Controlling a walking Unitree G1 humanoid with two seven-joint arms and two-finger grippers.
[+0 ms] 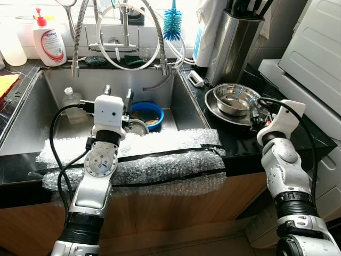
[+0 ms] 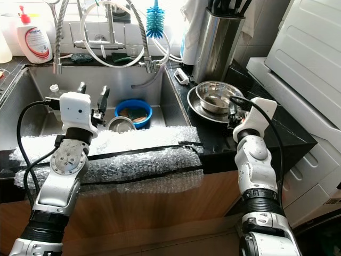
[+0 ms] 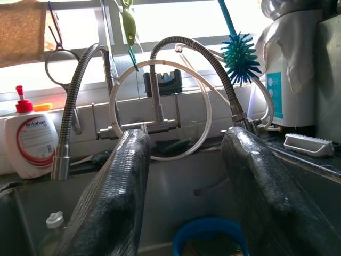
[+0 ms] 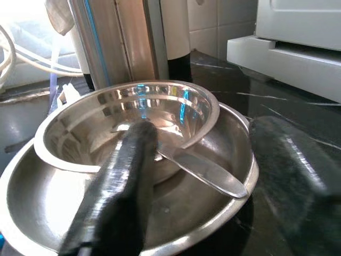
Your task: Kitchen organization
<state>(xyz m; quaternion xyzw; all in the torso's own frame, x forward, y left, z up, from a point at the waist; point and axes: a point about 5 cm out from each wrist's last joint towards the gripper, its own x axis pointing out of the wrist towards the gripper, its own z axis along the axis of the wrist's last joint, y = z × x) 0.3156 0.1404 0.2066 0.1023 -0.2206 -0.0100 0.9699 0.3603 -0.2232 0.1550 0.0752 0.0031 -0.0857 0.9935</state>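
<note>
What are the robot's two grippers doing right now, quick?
Left gripper: open, holding nothing, over the sink.
Right gripper: open, holding nothing, at the steel bowls.

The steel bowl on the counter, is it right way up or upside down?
Right way up: the steel bowl rests open-side up inside a wider steel dish, its shiny hollow interior showing.

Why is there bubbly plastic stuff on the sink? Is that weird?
Yes, that stands out. Bubble wrap is draped over the sink's front edge and hangs down the cabinet, held by black tape. The left gripper reaches over it.
</note>
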